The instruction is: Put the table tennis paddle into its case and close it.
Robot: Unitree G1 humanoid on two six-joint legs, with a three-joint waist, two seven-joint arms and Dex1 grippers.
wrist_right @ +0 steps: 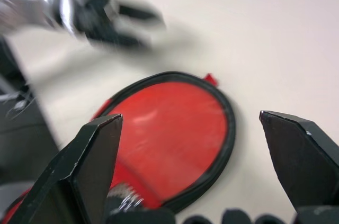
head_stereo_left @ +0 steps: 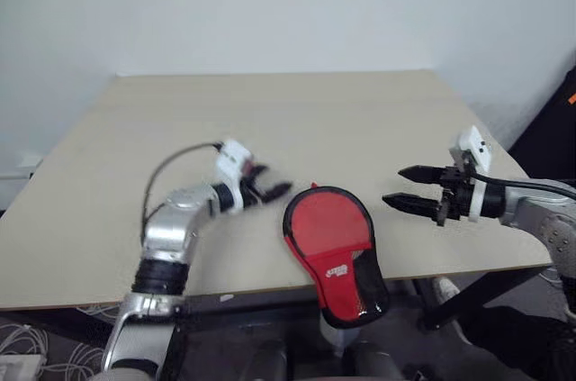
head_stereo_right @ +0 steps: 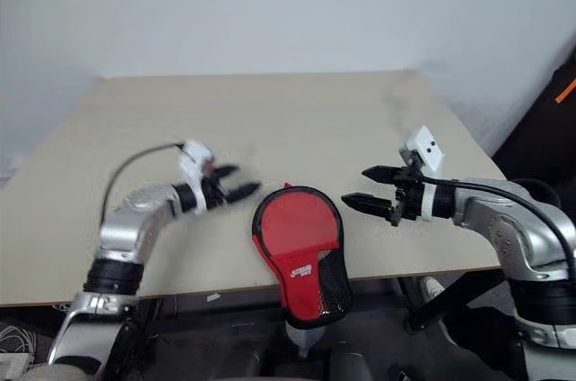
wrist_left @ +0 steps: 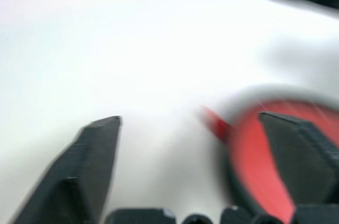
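Already the case lies flat at the near edge of the bench, between the two tools, with its round red part on the top and its black mesh neck hanging past the edge. Red fills the round part under the clear front; whether that is the paddle inside or only the case's own red panel I cannot tell, and no handle shows through the mesh. Nor can I see if the zip runs fully shut.

The left tool hangs just beside the case's round end, jaws wide and empty. The right tool sits a little off the other side, jaws also wide, holding nothing.

The risk I see is the overhang. With the neck off the bench, any nudge toward the edge from either tool could tip the case over and drop it to the floor. A pull on the zip with nothing pinning the case would drag it the same way. If the zip is part open, the paddle could slide out at the neck.
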